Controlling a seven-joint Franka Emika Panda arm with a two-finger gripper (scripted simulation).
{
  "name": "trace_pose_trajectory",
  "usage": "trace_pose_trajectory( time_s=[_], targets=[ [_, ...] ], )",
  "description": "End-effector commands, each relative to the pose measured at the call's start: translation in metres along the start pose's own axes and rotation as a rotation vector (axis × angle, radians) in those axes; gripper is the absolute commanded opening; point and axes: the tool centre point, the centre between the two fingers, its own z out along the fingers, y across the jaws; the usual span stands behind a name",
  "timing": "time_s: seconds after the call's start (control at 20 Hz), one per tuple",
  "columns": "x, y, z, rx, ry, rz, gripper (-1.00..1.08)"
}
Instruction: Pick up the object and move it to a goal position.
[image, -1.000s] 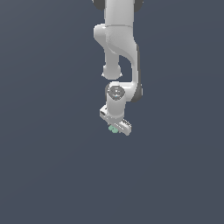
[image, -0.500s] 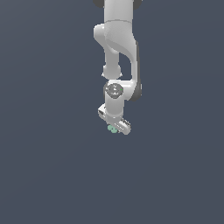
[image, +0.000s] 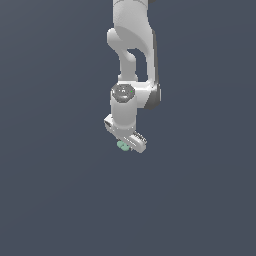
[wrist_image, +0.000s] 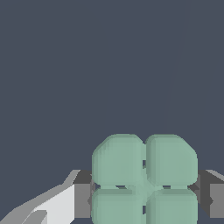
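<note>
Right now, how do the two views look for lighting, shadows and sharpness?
Exterior view: flat, even light, no cast shadow on the plain dark ground; the mint-green object is a tiny soft smudge under the gripper. Wrist view: object large, blocky-edged, cropped by the frame, with no glare.

My arm (image: 131, 45): glossy white shell, rounded bulbous links, dark grey to black bands at the joints. One dark band shows on the side of the wrist housing (image: 156, 95). On the wrist I see a round grey cap (image: 122, 92) with a small green dot on it. The gripper (image: 131, 144) body is a flat white block with small ridged detail along its edge. In the wrist view, the fingers (wrist_image: 65, 203) read white with light grey bevelled edges and dark grey inner pads.
</note>
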Motion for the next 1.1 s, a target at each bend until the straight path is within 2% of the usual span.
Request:
trace_pose_trajectory(
  time_s=[0.0, 0.6, 1.05],
  targets=[
    [0.013, 0.001, -0.023, -0.001, 0.001, 0.0, -1.0],
    [0.077, 0.003, -0.133, -0.001, 0.001, -0.001, -1.0],
    [0.115, 0.002, -0.195, 0.0, 0.001, -0.003, -1.0]
  ],
)
